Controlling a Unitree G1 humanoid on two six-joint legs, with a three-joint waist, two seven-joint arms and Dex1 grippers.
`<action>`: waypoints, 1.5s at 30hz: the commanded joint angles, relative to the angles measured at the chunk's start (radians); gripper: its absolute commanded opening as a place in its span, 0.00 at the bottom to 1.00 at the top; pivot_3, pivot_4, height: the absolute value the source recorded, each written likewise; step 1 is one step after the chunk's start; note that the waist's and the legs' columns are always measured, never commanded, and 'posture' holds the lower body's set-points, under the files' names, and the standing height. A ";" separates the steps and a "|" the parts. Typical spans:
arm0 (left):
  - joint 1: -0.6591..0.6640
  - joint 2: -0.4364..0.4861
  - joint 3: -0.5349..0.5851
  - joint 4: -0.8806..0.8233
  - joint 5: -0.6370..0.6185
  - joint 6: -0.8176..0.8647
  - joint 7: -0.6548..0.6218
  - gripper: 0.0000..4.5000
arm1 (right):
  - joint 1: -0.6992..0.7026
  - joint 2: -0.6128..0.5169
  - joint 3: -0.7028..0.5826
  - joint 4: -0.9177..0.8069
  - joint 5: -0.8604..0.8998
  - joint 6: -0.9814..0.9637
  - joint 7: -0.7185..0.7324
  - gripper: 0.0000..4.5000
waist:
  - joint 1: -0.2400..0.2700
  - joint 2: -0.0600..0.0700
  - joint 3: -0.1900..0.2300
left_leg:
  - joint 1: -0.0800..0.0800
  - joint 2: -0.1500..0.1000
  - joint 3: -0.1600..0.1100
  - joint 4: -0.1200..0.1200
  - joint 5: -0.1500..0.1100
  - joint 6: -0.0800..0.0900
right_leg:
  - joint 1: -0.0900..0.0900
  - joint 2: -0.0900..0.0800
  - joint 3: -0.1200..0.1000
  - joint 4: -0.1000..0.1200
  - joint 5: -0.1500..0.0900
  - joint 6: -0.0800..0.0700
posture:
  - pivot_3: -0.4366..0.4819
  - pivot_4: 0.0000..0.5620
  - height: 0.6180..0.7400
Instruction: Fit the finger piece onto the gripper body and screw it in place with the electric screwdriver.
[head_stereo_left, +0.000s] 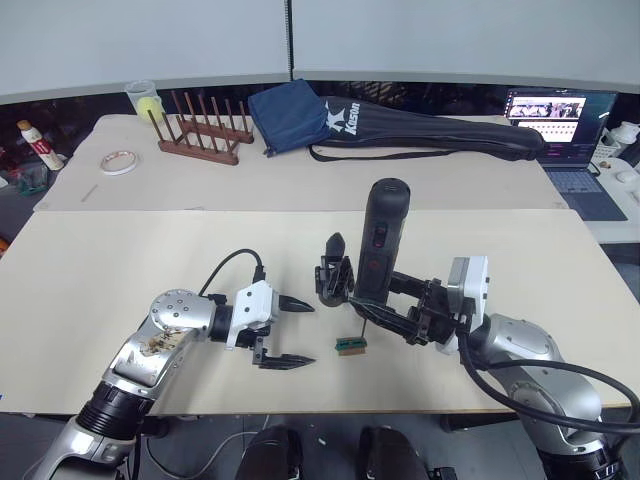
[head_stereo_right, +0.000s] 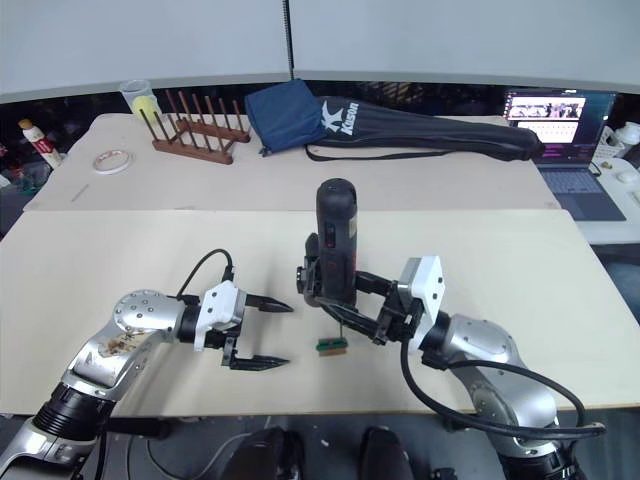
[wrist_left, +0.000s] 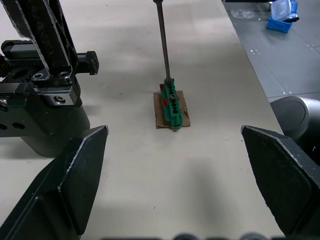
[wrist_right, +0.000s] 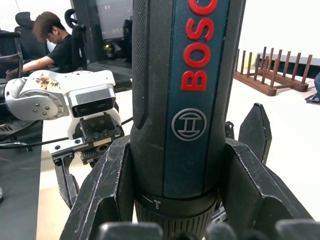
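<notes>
One electric screwdriver (head_stereo_left: 384, 240) is held upright over the near worktop (head_stereo_left: 120, 270), clamped about its lower barrel by the right gripper (head_stereo_left: 392, 305), whose two fingers are closed against the casing on either side, as is plain in the right wrist view. The thin metal bit (wrist_left: 163, 42) is pointed down onto one small green-and-brown block (wrist_left: 172, 105) lying flat on the worktop. One gripper body (head_stereo_left: 333, 280) stands just beside the screwdriver on the robot's left, its single pointed finger upward. The left gripper (head_stereo_left: 288, 335) hovers low over the worktop near the block with its fingers spread wide apart and nothing between them. A loose finger piece cannot be picked out with certainty in these views. The screwdriver is judged to be heavy, rigid and top-heavy when held low, with a smooth casing that could twist in the grasp, so a firm hold around the barrel is called for. The gripper body is judged stiff and compact, best steadied at its rounded base. On the far worktop one wooden rack (head_stereo_left: 203, 128) and one long black bag (head_stereo_left: 430, 130) are seen.
</notes>
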 joint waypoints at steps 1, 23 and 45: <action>-0.013 -0.004 0.002 -0.003 0.003 -0.018 0.001 1.00 | -0.006 -0.005 -0.030 -0.061 0.041 -0.011 0.006 0.44 | 0.000 0.000 0.000 | 0.000 0.000 0.000 0.000 0.000 0.000 | 0.000 0.000 0.000 0.000 0.000 0.000 | 0.48 0.27 1.00; -0.012 0.000 0.005 -0.002 0.006 -0.022 0.000 1.00 | 0.015 -0.029 -0.027 -0.069 0.078 -0.017 0.052 0.44 | 0.001 0.000 0.000 | 0.000 0.000 0.000 0.000 0.000 0.000 | 0.000 0.000 0.000 0.000 0.000 0.000 | 0.48 0.27 1.00; -0.015 -0.005 0.002 -0.006 0.009 -0.018 0.008 1.00 | 0.044 -0.051 -0.006 -0.034 0.034 -0.017 0.105 0.44 | 0.003 0.000 0.000 | 0.000 0.000 0.000 0.001 0.000 0.001 | 0.000 0.000 0.000 0.000 0.000 0.000 | 0.48 0.27 1.00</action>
